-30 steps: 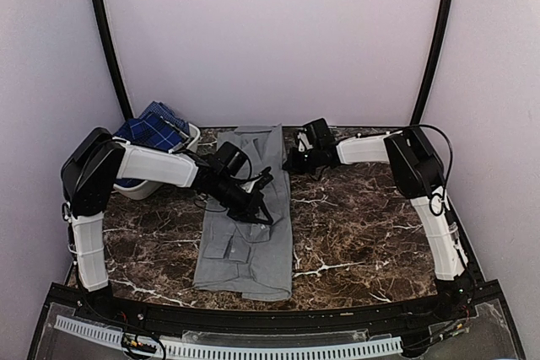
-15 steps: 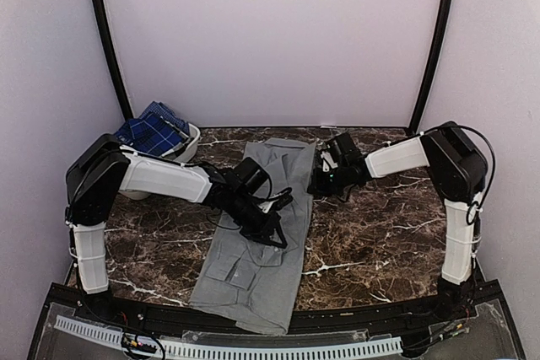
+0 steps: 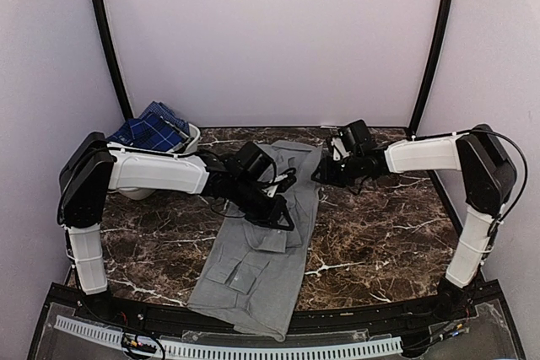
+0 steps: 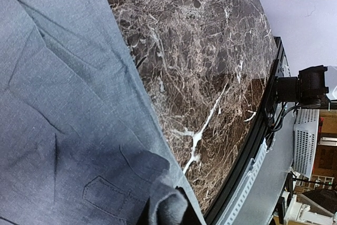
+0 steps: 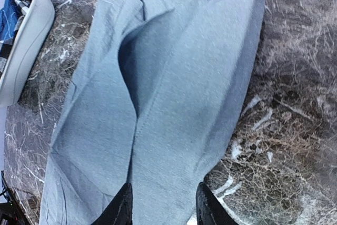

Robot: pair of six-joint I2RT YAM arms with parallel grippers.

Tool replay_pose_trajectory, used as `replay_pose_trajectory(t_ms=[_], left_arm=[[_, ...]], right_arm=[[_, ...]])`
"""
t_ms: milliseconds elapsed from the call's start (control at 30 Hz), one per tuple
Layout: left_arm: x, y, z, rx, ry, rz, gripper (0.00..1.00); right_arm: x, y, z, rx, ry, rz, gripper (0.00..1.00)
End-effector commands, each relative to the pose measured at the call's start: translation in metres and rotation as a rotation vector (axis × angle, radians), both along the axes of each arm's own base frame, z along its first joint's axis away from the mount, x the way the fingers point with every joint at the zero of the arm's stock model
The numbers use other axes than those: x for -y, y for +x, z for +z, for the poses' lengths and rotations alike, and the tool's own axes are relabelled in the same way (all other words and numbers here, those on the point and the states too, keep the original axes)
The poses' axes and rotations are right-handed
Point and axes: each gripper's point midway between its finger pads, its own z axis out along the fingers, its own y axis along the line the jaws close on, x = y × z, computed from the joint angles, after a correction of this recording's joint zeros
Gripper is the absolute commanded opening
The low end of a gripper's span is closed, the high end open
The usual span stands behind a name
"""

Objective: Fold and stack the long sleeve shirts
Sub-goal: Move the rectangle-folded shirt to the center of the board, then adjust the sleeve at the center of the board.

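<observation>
The plain grey long sleeve shirt [image 3: 257, 250] lies folded lengthwise down the middle of the marble table [image 3: 380, 233], slanting from far right to near left. My left gripper [image 3: 283, 215] sits over its middle, shut on a pinched-up fold of grey cloth [image 4: 168, 204]. My right gripper [image 3: 322, 173] hovers at the shirt's far right edge; in its wrist view the fingers [image 5: 125, 209] stand apart over the flat grey cloth [image 5: 174, 104], holding nothing. The dark blue plaid shirt [image 3: 152, 132] is bundled in the basket at the far left.
A white oval plastic basket [image 3: 191, 142] stands at the far left corner, its rim also in the right wrist view [image 5: 23, 51]. Black frame posts rise at both back corners. The table's near edge has a black rail [image 4: 247, 156].
Both arms swung to the right, dragging the grey shirt with them so it now lies slanted. The right gripper opened and let go of the shirt's far edge.
</observation>
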Motion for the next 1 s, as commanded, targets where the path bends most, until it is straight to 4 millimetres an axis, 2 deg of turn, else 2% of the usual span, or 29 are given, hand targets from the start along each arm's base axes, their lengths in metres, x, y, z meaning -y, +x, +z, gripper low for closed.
replay_pose_trajectory(t_ms=[0, 100, 233, 333, 467, 667, 800, 967], left_arm=[[-0.003, 0.003, 0.027, 0.055, -0.022, 0.011, 0.05], [-0.006, 0.004, 0.032, 0.076, -0.027, 0.019, 0.00], [-0.009, 0.004, 0.036, 0.095, -0.030, 0.025, 0.00], [-0.012, 0.004, 0.039, 0.109, -0.029, 0.026, 0.00], [-0.017, 0.005, 0.041, 0.132, -0.010, 0.036, 0.00], [-0.025, 0.005, 0.045, 0.159, 0.007, 0.037, 0.00], [-0.029, 0.005, 0.046, 0.172, 0.018, 0.039, 0.00], [-0.031, 0.006, 0.049, 0.187, 0.026, 0.039, 0.00]], right_arm=[[-0.018, 0.010, 0.044, 0.110, 0.055, 0.055, 0.40], [-0.042, 0.009, 0.050, 0.125, 0.092, 0.133, 0.41], [-0.070, 0.014, 0.036, 0.106, 0.102, 0.200, 0.41], [-0.082, 0.021, 0.026, 0.097, 0.121, 0.211, 0.41], [-0.088, 0.037, 0.013, 0.099, 0.094, 0.202, 0.42], [-0.096, 0.044, -0.013, 0.064, 0.075, 0.220, 0.43], [-0.097, 0.048, -0.022, 0.063, 0.069, 0.217, 0.43], [-0.095, 0.055, -0.023, 0.075, 0.051, 0.201, 0.43]])
